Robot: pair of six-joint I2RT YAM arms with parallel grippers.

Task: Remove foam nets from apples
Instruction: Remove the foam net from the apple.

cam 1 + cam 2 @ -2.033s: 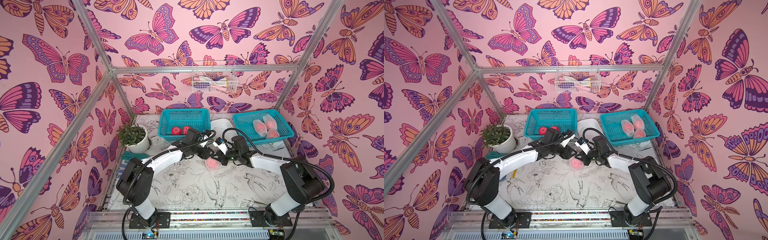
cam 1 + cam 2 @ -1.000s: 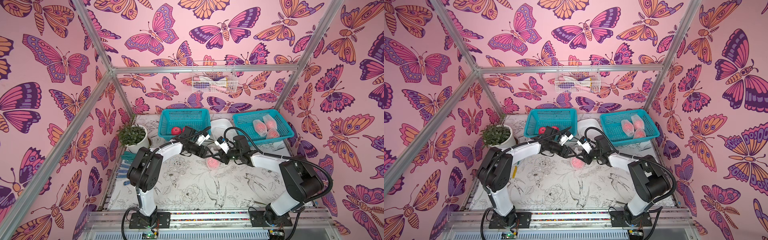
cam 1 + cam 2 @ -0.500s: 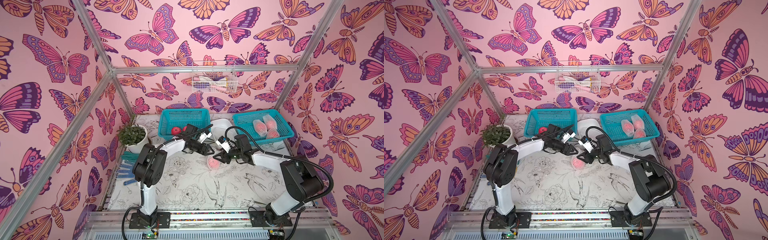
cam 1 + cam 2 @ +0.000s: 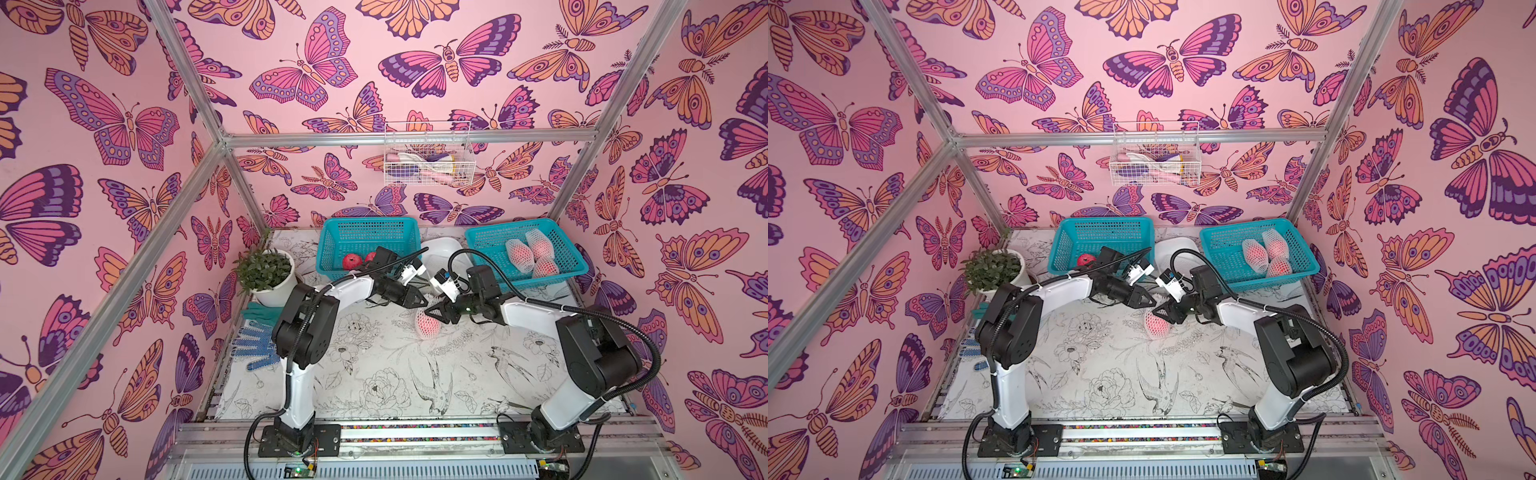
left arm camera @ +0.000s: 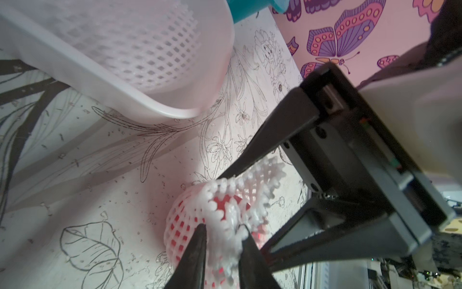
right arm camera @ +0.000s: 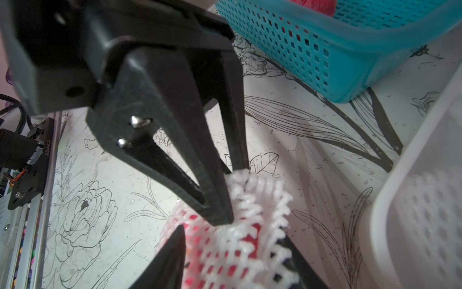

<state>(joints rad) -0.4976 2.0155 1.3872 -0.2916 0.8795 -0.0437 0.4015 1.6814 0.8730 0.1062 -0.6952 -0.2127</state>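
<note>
One apple in a white foam net lies on the table mid-back, seen in both top views. My left gripper is closing on a bunched fold of that net's open rim; its black fingers reach down onto the rim. My right gripper is open, its fingers spread on either side of the netted apple. The two grippers meet tip to tip over it. Three more netted apples lie in the right teal basket.
The left teal basket holds bare red apples. A white plastic tray sits between the baskets, close behind the grippers. A potted plant and gloves are at the left edge. A wire basket hangs on the back wall.
My left gripper came down a little at the netted apple and is closing on the net's rim. The right gripper's jaws have widened around the apple.
</note>
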